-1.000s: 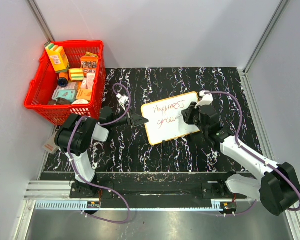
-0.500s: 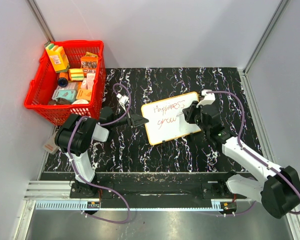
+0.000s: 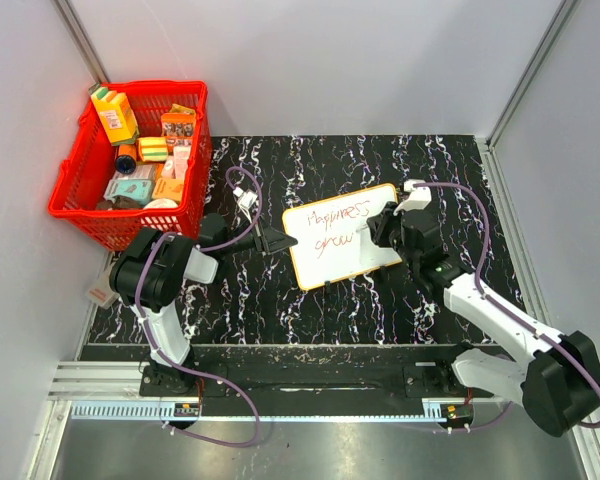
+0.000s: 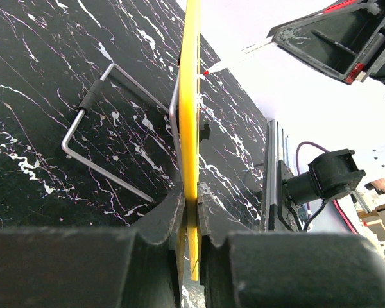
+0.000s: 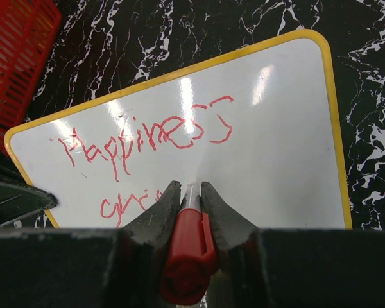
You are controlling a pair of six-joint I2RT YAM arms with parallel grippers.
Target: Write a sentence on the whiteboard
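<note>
The right tool point(image 5: 191, 187) is clenched on a red marker point(image 5: 187, 250), whose tip is at the whiteboard point(image 5: 276, 128), under the first line of the sentence point(image 5: 147, 138) of 2 lines. The left tool point(image 4: 189, 196) grasps the whiteboard's yellow edge. The whiteboard is at the middle of the black marbled surface point(image 3: 280, 300).

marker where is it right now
The marker is clamped in the right gripper, right of centre in the top view. Its tip is at the whiteboard, just below the first line of the sentence.
</note>
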